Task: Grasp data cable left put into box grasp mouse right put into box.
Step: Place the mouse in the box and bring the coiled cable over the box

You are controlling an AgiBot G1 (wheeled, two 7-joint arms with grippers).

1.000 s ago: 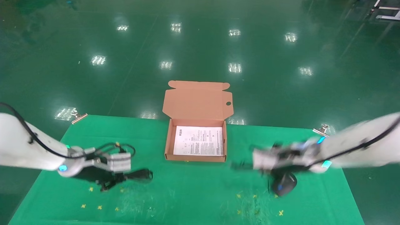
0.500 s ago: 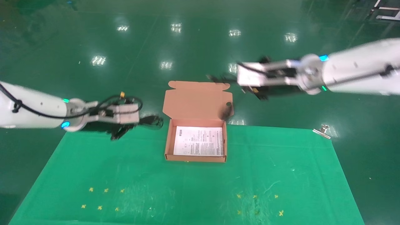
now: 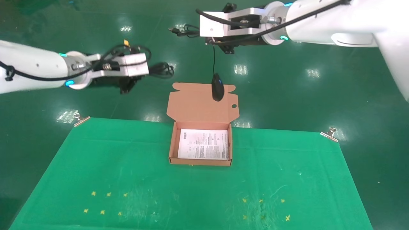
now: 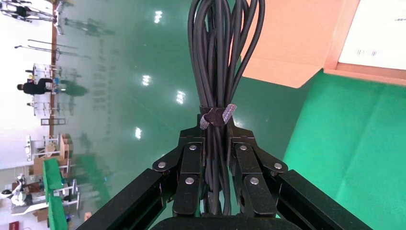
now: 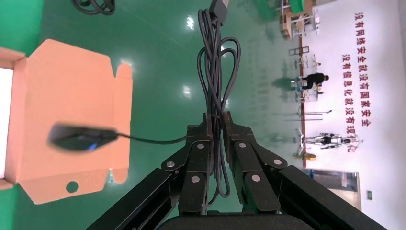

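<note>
In the head view you see both arms raised well above the green table (image 3: 191,191). The left gripper (image 3: 150,68) hangs beyond the table's far left edge, out over the floor, with the cable (image 3: 163,69) bundle sticking out of its tip. The right gripper (image 3: 211,35) is high up beyond the far edge, roughly over the box (image 3: 171,147) lid. It holds the mouse's cord, and the mouse (image 3: 218,86) dangles on it in front of the top of the upright lid flap, not touching the table. The box sits open at the middle of the far edge, with a printed sheet (image 3: 203,143) lying flat inside.

In the left wrist view you see the left gripper (image 4: 218,143) clamped on the cable (image 4: 222,57), its fingers (image 4: 191,158) pressed against the bundle from both sides just below a small strap (image 4: 218,116) that ties the loops. A corner of the box (image 4: 306,43) shows beyond.

In the right wrist view you see the right gripper (image 5: 216,127) pinching the coiled cord (image 5: 218,76) between its fingers (image 5: 198,148). The mouse (image 5: 79,137) hangs blurred in front of the lid of the box (image 5: 72,86).
</note>
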